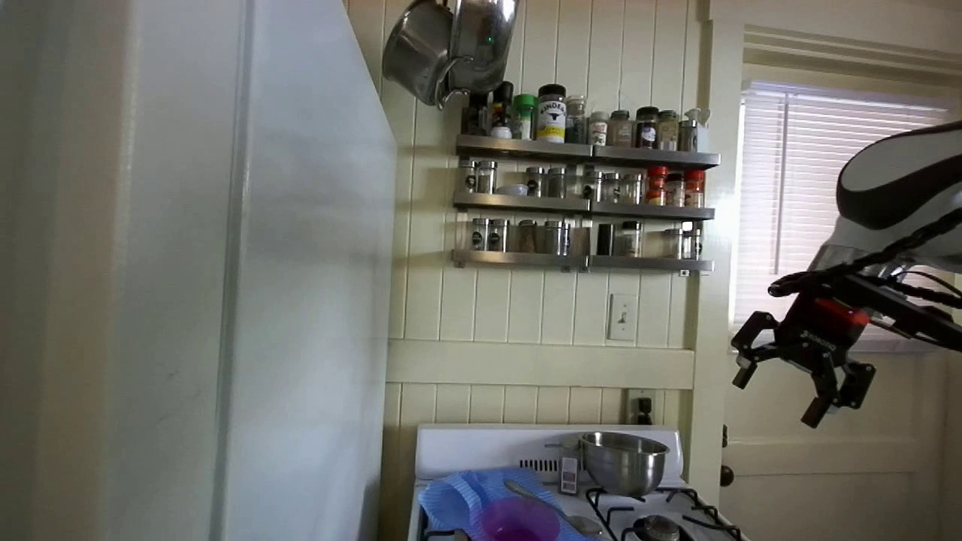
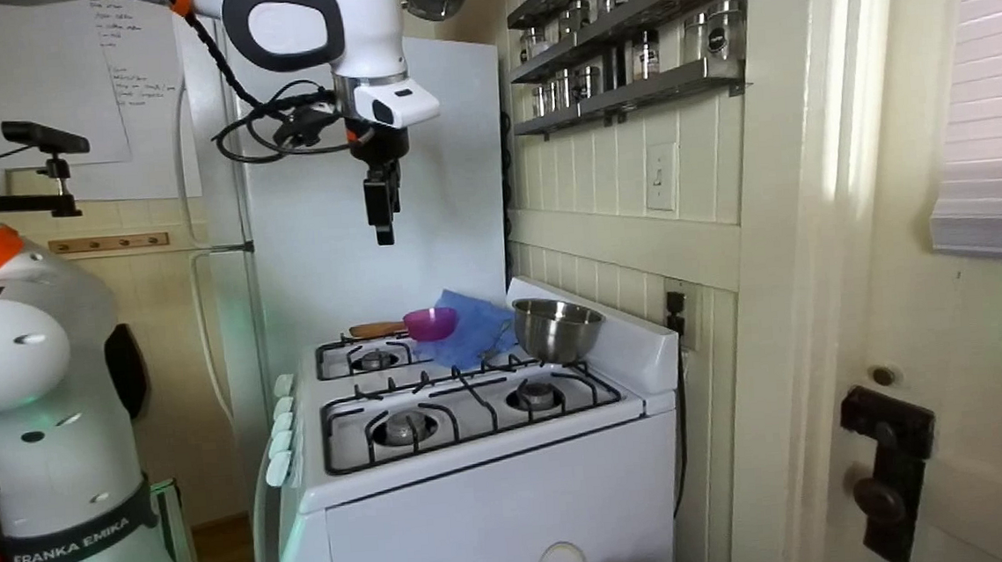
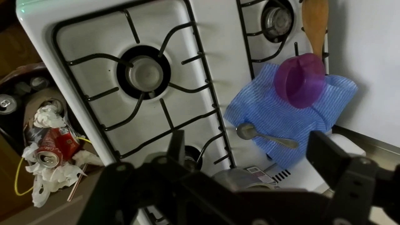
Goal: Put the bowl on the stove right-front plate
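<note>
Gripper [image 1: 778, 395] of my arm [image 1: 902, 195], at the right of the frame in an exterior view, two fingers spread wide apart; the right edge crops the arm behind it. In an exterior view I have it edge-on, the gap between its fingers hidden, at upper centre and well above the stove [image 2: 501, 528]. Purple bowl [image 3: 297, 84], right of centre in my wrist view, sits at least partly on the blue cloth [image 3: 275, 115]; its underside is out of sight, and I cannot tell whether the wooden spatula [image 3: 315, 25], cropped at upper right, touches it. At the bottom of an exterior view showing the pans [image 1: 417, 52], themselves clipped by the top edge, the same bowl is cut by the frame. Right-front burner [image 3: 145, 74], upper left in the wrist view, is fully visible; the rear burner [image 3: 195, 153] below it is largely covered by a finger. Metal bowl [image 2: 559, 332], at the back of the stove in both exterior views, is mostly behind the gripper at the bottom of the wrist view. Most labels on the jars [image 1: 551, 114] are too small for me to read.
</note>
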Tool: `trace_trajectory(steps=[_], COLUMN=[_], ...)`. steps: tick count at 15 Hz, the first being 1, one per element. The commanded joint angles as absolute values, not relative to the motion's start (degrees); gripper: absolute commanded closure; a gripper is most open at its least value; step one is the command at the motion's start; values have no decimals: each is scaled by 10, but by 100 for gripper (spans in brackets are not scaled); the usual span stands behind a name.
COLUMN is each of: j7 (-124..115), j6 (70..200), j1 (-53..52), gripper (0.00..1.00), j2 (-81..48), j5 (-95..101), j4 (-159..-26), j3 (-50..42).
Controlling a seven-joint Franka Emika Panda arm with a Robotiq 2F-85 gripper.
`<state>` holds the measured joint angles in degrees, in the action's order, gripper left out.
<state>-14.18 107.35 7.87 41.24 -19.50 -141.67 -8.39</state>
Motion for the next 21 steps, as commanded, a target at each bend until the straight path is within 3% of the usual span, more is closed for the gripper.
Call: trace_trajectory(steps=[1,14,21], j7=[-137,-171,-154], j6=[1070,1061,1071], j1=[88,98,104], gripper=[0,0,0], j2=[410,200,207], j5=[-200,-333,-321], j4=[-1415,-1288,-1298], j3=[-75,-136,-129])
